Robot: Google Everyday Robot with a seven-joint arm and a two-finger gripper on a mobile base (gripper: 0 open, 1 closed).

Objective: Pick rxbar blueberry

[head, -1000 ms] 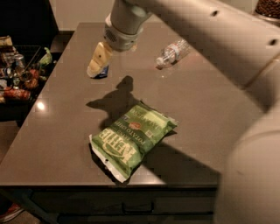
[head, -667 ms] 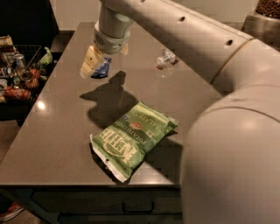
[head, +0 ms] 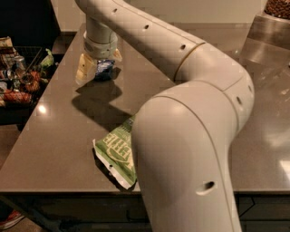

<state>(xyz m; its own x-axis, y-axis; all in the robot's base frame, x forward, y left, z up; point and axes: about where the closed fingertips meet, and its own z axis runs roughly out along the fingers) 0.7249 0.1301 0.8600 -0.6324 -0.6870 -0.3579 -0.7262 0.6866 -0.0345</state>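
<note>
The rxbar blueberry [head: 104, 69] is a small dark-blue wrapper with pale lettering, lying on the grey table [head: 54, 136] at the far left. My gripper [head: 100, 63] is down over it with its jaws apart. One pale finger [head: 84, 69] stands left of the bar and the other [head: 117, 55] stands right of it. The bar lies between them and I see no grip on it. My big white arm fills the middle and right of the view.
A large green chip bag [head: 118, 152] lies near the table's front edge, partly hidden by my arm. A wire rack of snacks [head: 18, 77] stands off the table's left side. A bowl [head: 276, 9] sits at the far right back. The water bottle is hidden.
My gripper has moved left and down toward the table, and now straddles the blue bar. My arm covers the water bottle and part of the chip bag.
</note>
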